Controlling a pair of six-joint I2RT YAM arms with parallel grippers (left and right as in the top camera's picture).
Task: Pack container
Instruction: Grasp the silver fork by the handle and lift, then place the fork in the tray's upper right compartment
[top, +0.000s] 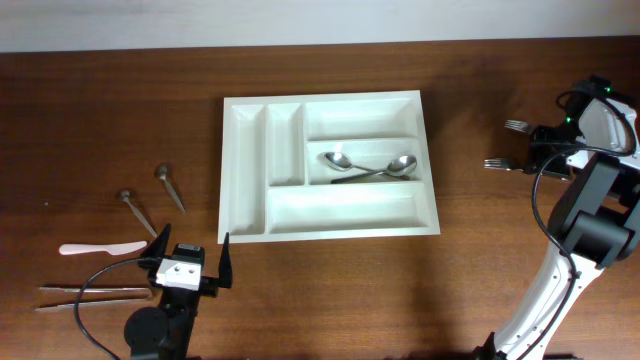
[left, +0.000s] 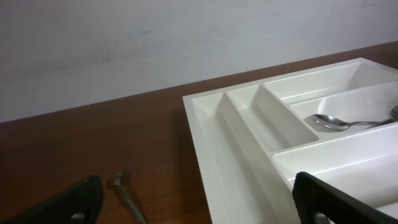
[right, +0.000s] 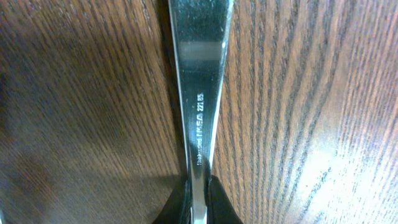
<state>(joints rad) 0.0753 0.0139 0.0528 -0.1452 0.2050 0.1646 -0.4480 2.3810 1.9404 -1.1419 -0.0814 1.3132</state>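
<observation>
The white five-compartment container (top: 328, 215) lies mid-table. Two metal spoons (top: 370, 166) lie in its middle long compartment; the other compartments look empty. It also shows in the left wrist view (left: 249, 143), with a spoon (left: 339, 122) inside. My left gripper (top: 193, 250) is open and empty, just off the container's front-left corner; its fingers frame the left wrist view (left: 199, 208). My right gripper (top: 537, 158) is far right, beside two forks (top: 500, 163) (top: 515, 126). In the right wrist view it (right: 198, 200) is shut on a fork's metal handle (right: 198, 93), low over the wood.
On the left lie two small dark-handled utensils (top: 170, 186) (top: 136, 208), a pale knife (top: 100, 248) and thin sticks (top: 95, 292). One small utensil shows in the left wrist view (left: 127, 194). A pale wall runs behind the table's far edge.
</observation>
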